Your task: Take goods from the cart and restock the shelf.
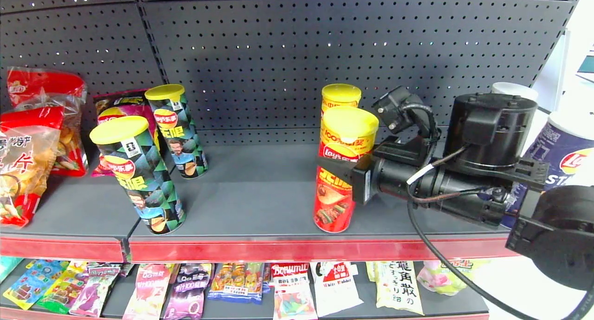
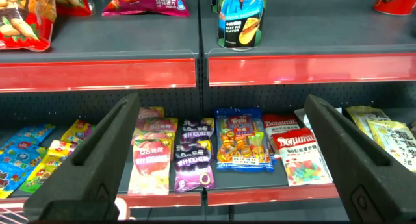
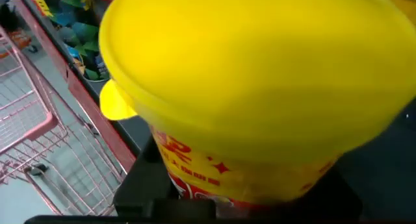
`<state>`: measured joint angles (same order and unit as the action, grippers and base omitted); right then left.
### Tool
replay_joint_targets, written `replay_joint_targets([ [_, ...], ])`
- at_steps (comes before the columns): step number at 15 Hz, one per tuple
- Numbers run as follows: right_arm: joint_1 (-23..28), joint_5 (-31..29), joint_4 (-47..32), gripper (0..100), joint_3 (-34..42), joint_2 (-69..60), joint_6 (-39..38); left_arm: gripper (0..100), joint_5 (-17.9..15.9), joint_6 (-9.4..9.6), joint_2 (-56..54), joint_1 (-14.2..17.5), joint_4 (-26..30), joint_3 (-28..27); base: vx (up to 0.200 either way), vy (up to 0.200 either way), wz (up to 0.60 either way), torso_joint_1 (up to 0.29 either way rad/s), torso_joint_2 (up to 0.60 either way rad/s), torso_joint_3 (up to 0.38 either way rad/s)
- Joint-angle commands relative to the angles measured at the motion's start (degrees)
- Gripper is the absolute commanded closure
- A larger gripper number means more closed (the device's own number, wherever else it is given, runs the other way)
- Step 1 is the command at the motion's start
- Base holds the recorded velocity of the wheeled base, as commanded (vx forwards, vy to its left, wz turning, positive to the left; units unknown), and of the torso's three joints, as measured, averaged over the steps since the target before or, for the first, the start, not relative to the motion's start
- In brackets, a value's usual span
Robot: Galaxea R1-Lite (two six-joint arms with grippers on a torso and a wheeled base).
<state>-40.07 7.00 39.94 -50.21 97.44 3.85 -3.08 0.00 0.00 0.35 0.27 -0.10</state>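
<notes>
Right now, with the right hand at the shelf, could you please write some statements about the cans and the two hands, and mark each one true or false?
1. The right hand grips the red can that has a yellow lid. True.
2. The red can lies on its side. False: it stands upright at the front of the shelf.
3. The left hand is shut on a candy bag. False: it is open and holds nothing.
4. Two green cans with yellow lids stand further left on the same shelf. True.
5. A second yellow-lidded can stands behind the red can. True.
</notes>
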Motion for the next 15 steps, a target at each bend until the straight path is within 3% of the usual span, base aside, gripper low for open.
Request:
replay_joint_targets([
  [1,2.2,4.3,0.1,100,-0.2,-0.5,1.6,0,0.0,0.00,0.1,0.1,0.0,0.0,0.000,0.000,0.00,0.000,0.00,0.000],
  [6,3.9,16.8,-0.6,100,-0.6,0.6,7.5,0,0.0,0.00,0.1,0.0,0.0,0.0,0.000,0.000,0.00,0.000,0.00,0.000],
  [15,7.3,22.4,-0.6,100,-3.0,3.8,10.7,0,0.0,0.00,0.1,0.1,0.0,0.0,0.000,0.000,0.00,0.000,0.00,0.000],
])
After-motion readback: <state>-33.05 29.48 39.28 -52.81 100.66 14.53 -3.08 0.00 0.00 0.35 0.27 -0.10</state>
